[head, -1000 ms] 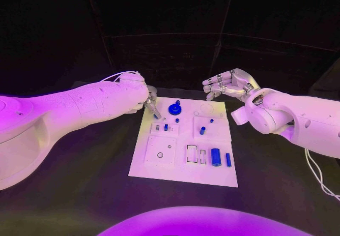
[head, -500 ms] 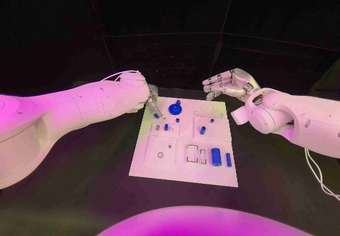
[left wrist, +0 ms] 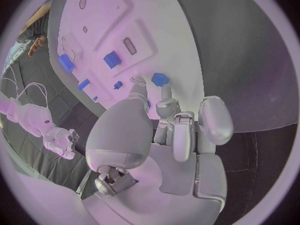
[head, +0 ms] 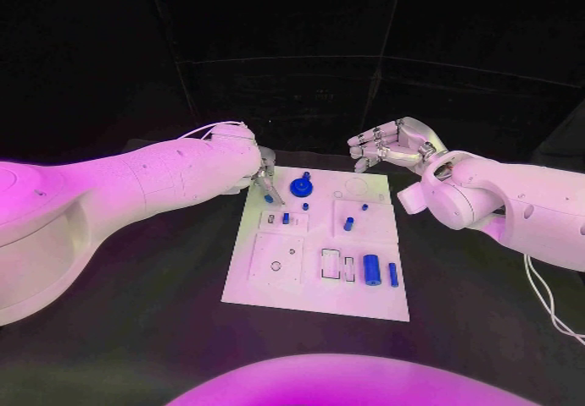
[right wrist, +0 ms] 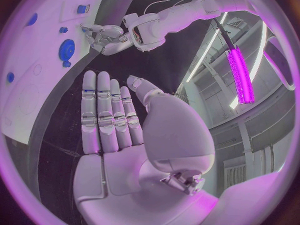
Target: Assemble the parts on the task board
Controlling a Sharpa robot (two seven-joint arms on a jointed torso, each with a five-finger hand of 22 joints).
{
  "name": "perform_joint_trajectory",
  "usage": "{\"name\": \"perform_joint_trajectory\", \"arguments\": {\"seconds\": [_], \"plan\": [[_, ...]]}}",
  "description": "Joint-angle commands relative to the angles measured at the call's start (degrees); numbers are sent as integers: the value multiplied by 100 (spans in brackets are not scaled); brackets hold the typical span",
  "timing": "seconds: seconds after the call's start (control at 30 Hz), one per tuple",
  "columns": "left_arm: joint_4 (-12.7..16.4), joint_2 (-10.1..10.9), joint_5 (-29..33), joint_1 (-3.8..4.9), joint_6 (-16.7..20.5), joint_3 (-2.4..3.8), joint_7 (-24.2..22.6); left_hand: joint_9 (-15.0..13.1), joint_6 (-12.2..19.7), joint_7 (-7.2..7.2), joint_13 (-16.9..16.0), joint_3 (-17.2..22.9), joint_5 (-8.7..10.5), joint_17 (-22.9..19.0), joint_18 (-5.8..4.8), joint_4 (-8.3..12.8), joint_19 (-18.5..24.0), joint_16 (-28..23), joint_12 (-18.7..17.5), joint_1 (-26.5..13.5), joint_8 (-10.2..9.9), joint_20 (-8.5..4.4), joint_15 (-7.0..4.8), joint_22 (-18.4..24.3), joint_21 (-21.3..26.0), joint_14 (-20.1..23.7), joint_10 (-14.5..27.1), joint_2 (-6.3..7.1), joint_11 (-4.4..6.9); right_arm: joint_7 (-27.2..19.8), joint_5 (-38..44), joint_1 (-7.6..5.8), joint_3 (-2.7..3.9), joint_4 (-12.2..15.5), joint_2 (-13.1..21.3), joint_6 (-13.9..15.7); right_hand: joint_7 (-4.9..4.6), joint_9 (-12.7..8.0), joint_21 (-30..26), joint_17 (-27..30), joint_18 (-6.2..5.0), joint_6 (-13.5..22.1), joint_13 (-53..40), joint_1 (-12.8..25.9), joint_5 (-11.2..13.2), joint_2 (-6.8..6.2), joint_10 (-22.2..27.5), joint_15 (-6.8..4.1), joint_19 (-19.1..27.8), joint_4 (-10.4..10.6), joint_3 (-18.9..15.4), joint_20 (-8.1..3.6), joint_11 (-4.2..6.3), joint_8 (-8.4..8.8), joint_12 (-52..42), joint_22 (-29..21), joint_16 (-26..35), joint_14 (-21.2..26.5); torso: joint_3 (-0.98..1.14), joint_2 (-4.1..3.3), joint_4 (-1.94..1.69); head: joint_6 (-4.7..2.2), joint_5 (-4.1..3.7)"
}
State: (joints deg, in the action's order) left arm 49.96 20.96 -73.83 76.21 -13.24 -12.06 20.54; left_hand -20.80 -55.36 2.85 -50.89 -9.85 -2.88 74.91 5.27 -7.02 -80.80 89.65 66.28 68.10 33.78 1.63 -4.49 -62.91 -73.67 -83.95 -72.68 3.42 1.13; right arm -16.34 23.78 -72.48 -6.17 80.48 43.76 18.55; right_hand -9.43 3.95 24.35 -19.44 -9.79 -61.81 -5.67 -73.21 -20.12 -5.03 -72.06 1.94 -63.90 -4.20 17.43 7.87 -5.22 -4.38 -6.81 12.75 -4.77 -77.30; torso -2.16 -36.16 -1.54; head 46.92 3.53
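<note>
White task board (head: 319, 292) lies flat on your black table (head: 134, 279), between the two arms. Your left hand (head: 259, 173) hangs over the board's far left corner, fingertips pointing down at it. The left wrist view shows a small blue part (left wrist: 160, 79) just beyond those fingertips (left wrist: 139, 87); you cannot tell from either view whether it is pinched or only touched, so the grip is uncertain.

Just beside that hand, toward the board's middle, sits a round blue knob-like part (head: 301, 182) with a small stub on top. Nearer you from the fingertips, one little blue peg stands in a raised block. Further across, a short blue cylinder (head: 347, 224) lies on another block, and two longer blue cylinders (head: 372, 270) lie by the rectangular slots at the near right.

Your right hand (head: 392, 144) is held up off the far right corner of the board, palm open, fingers straight and side by side, holding nothing, well apart from every part.
</note>
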Motion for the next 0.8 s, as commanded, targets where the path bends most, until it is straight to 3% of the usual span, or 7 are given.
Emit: {"name": "perform_joint_trajectory", "arguments": {"seconds": [0.03,0.2,0.8], "plan": [[-28,-20,-27,6,-144,0,72,-8,41,9,5,-35,23,1509,-1,8,17,35,-34,43,29,-23,-28,6,37,-605,46,13,9,-40,3,-12,4,-1,-11,-43,-28,-2,-29,9,-69,17,6,35,-14,22,-24,7,-46,21,28,-7,-20,32,20,-10,24,-52,-6,-2,-1,3,-10],[-70,-22,-30,4,-143,0,120,-16,54,11,9,-37,22,1509,-2,18,19,35,-39,90,36,-23,-26,6,39,-605,56,-7,7,-47,3,-12,4,-9,-23,-43,-28,-2,-29,9,-69,17,6,35,-14,22,-24,7,-46,21,28,-7,-20,32,20,-10,24,-52,-11,-2,7,8,-9],[-70,-30,-34,-4,-173,-3,122,-57,83,17,7,-54,22,1509,-4,96,22,35,-37,306,84,-18,-19,-2,45,-605,71,-95,1,-48,3,-11,4,-17,-37,-51,-28,-2,-29,9,-69,17,6,35,-14,22,-24,7,-46,21,28,-7,-20,32,20,-10,24,-52,0,-2,2,19,-17]]}}
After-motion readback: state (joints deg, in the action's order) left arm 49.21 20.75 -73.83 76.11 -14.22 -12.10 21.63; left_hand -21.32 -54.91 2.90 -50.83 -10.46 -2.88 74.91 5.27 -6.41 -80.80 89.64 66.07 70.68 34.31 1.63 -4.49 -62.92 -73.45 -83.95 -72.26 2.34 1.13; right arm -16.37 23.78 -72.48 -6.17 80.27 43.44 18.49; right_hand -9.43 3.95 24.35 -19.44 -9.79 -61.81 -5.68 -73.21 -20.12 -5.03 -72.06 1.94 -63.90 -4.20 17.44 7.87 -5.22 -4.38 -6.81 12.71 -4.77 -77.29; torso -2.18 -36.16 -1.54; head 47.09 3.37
